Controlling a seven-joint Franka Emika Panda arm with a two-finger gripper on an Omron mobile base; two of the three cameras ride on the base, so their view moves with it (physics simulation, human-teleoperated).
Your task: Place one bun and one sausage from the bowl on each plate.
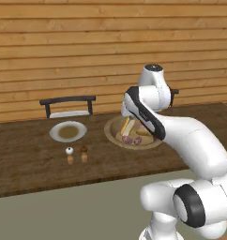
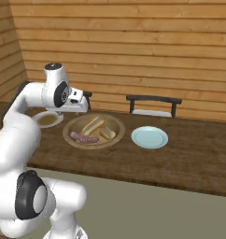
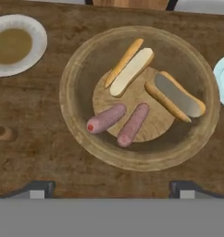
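The tan wooden bowl (image 3: 77, 92) lies straight below my gripper (image 3: 112, 189), which hangs open and empty above its near rim. Inside are two split buns, one (image 3: 130, 70) toward the far side and one (image 3: 177, 95) on the right. Two pinkish sausages (image 3: 107, 119) (image 3: 133, 124) lie side by side at the near side. A white plate with a brown centre (image 3: 37, 32) sits left of the bowl, and a pale blue plate (image 3: 223, 78) sits right of it. In the right base view the hand (image 2: 80, 106) hovers over the left edge of the bowl (image 2: 116, 122), beside the white plate.
Salt and pepper shakers (image 1: 69, 155) (image 1: 84, 153) stand on the dark wooden table (image 1: 26, 164), in front of the white plate (image 1: 54, 132). A dark chair (image 2: 152, 103) stands behind the table against the plank wall. The table's front edge is near the base.
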